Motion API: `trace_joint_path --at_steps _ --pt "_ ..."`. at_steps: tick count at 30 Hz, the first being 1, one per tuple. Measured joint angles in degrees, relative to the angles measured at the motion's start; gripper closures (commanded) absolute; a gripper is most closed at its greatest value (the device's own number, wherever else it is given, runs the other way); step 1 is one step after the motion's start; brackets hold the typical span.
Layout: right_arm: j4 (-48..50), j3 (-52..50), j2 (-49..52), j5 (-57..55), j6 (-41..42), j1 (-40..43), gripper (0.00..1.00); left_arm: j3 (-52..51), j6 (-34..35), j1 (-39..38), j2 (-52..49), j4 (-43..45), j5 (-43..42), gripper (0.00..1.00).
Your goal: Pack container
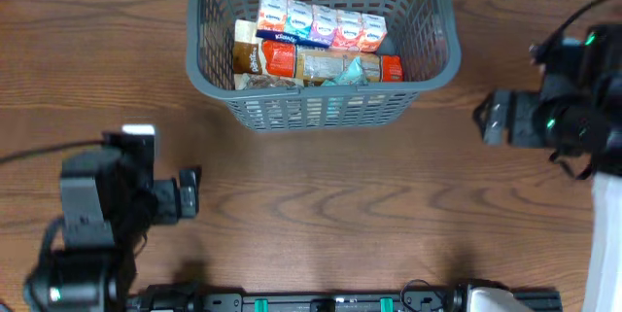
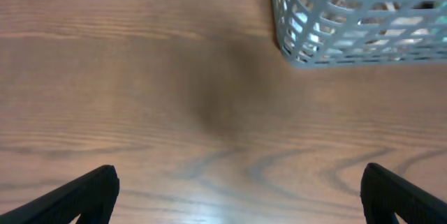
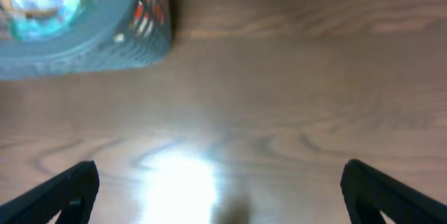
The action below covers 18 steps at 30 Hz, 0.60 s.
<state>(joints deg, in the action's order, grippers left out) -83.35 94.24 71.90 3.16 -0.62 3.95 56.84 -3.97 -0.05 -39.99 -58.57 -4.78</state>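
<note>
The container is a grey slotted basket at the back middle of the wooden table. Inside it lie several packets, white tissue packs at the back and brown and orange snack packs in front. My left gripper is at the front left, well short of the basket, open and empty. In the left wrist view the container shows at the top right and the left gripper frames bare wood. My right gripper hangs to the basket's right, open and empty. In the right wrist view the container sits top left, the right gripper over bare table.
The wooden table stretches between both arms and the basket. A dark rail with green fittings runs along the front edge. A white part of the right arm shows at the right edge.
</note>
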Motion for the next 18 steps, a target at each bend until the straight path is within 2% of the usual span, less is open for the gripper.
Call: trace_joint_path --at_steps 6,9,13,18 --pt "19.1 -24.9 -16.9 0.0 0.0 -4.0 0.01 -7.4 2.5 0.0 8.4 5.7 -0.4 0.01" --pt "25.5 -33.7 -23.6 0.0 0.0 -4.7 0.01 -10.6 2.9 0.0 9.4 7.6 0.7 0.01" --pt "28.1 -41.8 -27.7 0.0 0.0 -4.7 0.01 -17.0 4.0 0.0 9.2 13.3 2.2 0.01" --pt "28.1 -47.2 -26.8 0.0 0.0 -4.7 0.01 -21.4 5.4 0.0 8.9 17.1 2.6 0.02"
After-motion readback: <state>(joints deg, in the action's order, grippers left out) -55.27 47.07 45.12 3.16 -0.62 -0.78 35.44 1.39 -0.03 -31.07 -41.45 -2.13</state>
